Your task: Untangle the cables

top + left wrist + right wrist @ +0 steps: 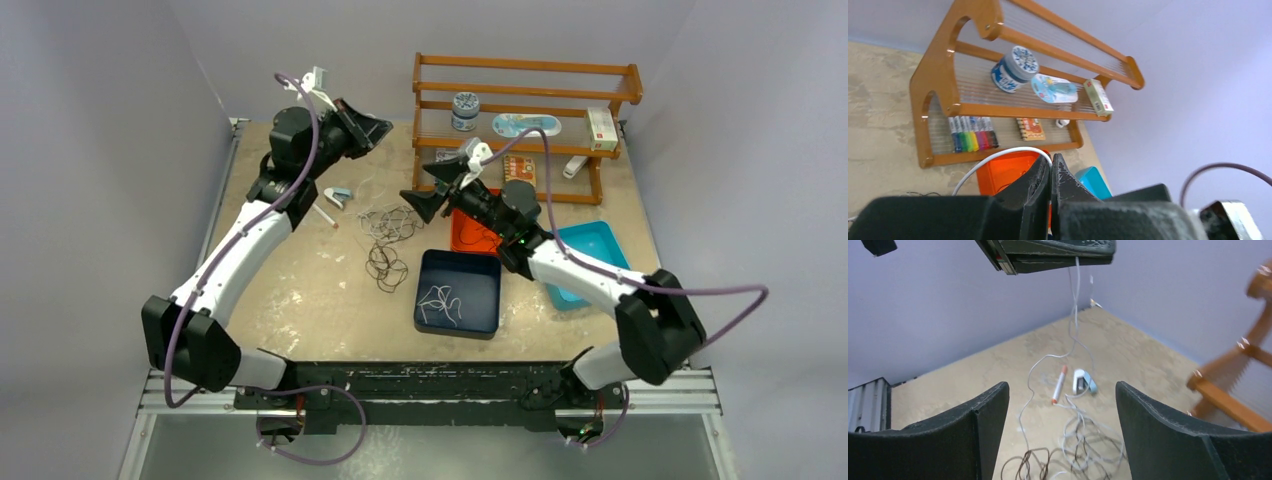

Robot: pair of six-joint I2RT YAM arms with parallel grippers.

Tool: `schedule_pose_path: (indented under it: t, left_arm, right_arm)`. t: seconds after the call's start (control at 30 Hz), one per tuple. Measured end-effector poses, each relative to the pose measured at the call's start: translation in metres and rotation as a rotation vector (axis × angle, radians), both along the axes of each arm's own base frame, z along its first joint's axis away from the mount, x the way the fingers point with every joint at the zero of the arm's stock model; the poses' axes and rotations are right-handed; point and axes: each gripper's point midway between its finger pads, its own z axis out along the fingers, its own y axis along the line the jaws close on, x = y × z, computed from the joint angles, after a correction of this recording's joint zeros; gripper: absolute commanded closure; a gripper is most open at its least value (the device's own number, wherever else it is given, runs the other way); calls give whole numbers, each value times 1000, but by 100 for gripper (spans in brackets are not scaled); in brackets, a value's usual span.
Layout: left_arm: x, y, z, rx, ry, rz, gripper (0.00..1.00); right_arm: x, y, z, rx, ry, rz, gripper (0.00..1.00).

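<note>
Thin curly cables [388, 228], mottled beige tabletop [300, 300], wooden rack [530, 68]

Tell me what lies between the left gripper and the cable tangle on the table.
Only a pale cable, hanging from the shut left gripper down to the tangle; the right wrist view shows it.

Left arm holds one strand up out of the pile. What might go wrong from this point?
1. The white cable hanging from the shut left gripper runs down into the tangle; pulling higher may drag the whole knot rather than free one strand.
2. That strand passes right beside the pen and may sweep it along.
3. The open right gripper, above the tangle, could close on several strands at once.
</note>
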Motion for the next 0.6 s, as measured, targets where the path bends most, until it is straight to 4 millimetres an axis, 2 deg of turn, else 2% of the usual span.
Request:
schedule_pose_path:
  t: [0.2, 0.4, 0.5, 0.6]
  left_arm:
    - [-17, -4, 36, -27, -59, -56, 100]
    - [-26, -8, 55, -52, -85, -97, 100]
    - [-30, -10, 64, -70, -89, -115, 100]
    - [-35, -12, 83, -96, -114, -137, 100]
  right_arm:
    - [12, 35, 22, 63, -79, 128, 23]
    - [26, 59, 33, 107, -117, 195, 26]
    - [34, 69, 37, 124, -133, 217, 33]
    - [44, 78, 42, 140, -144, 230, 44]
